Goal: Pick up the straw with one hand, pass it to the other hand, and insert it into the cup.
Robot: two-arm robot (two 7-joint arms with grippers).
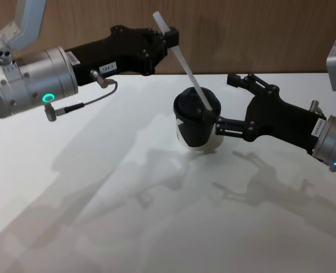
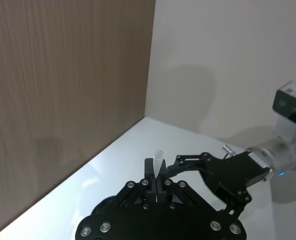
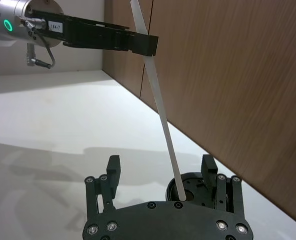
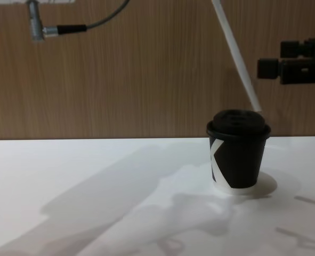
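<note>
Clamping the long, thin white straw a little below its upper end, the left gripper, black and long-fingered on a silver cylindrical arm with a green ring light and a thin black cable, reaches in from the left above the white table top. Its fingers are clenched on the straw, and in the left wrist view the open straw end pokes up between them. The straw stands tilted, its top leaning to the robot's left, its lower end meeting the black domed plastic lid of the small black paper cup with a white angular mark. From the chest view the tip sits at the lid's right side; how deep it reaches inside I cannot tell. The cup stands upright on the table, right of centre, in front of the brown wooden wall. The right gripper, black and blocky with short fingers, hangs just to the right of the cup and, by the chest view, higher than the lid. Its jaws are spread wide and hold nothing.
</note>
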